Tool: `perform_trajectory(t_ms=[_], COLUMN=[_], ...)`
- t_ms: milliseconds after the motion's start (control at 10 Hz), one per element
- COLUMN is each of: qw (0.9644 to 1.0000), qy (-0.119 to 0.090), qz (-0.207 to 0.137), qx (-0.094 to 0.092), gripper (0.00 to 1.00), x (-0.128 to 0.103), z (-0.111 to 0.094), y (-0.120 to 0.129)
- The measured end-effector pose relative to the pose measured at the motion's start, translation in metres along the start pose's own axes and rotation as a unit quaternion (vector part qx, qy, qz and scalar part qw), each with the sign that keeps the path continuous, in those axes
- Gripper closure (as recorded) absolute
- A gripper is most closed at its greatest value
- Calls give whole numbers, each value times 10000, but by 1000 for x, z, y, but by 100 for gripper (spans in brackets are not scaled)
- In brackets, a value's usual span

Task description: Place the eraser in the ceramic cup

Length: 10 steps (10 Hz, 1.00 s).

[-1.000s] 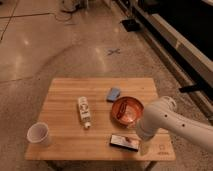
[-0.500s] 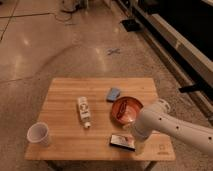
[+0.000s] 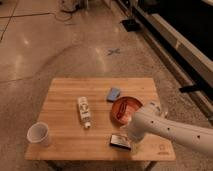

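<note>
The eraser (image 3: 119,141), a flat dark block with a light face, lies near the front edge of the wooden table (image 3: 65,90). My white arm reaches in from the right, across the front of the orange-red bowl. The gripper (image 3: 131,136) hangs at the arm's end, right over the eraser's right end, and is open; the arm hides most of it. The eraser rests on the table, not lifted. The white ceramic cup (image 3: 39,134) stands upright at the front left corner, far from the gripper.
An orange-red bowl (image 3: 125,109) sits right of centre, just behind the gripper. A small blue block (image 3: 114,94) lies behind the bowl. A white tube-like bottle (image 3: 84,111) lies mid-table between eraser and cup. Polished floor surrounds the table.
The arm has swung a little to the left and down, bringing the gripper further over the eraser. Nothing on the table has moved.
</note>
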<state>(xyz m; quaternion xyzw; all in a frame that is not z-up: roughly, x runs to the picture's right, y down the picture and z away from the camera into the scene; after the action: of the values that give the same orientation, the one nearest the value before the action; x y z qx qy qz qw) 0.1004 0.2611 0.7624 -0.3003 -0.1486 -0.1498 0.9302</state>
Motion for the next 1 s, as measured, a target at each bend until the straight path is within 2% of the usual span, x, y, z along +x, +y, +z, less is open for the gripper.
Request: perform_trajectory(t_ms=[500,700,800,1000], qw=[9996,9988,9984,9972], qy=[216,284,280,233], qz=[131,353,427,654], qx=[-131,-203,-226,-269], gripper=[20,20,24,45], x=[14,30,34,47], z=[31,39,41,43], y=[-2,-1,0,2])
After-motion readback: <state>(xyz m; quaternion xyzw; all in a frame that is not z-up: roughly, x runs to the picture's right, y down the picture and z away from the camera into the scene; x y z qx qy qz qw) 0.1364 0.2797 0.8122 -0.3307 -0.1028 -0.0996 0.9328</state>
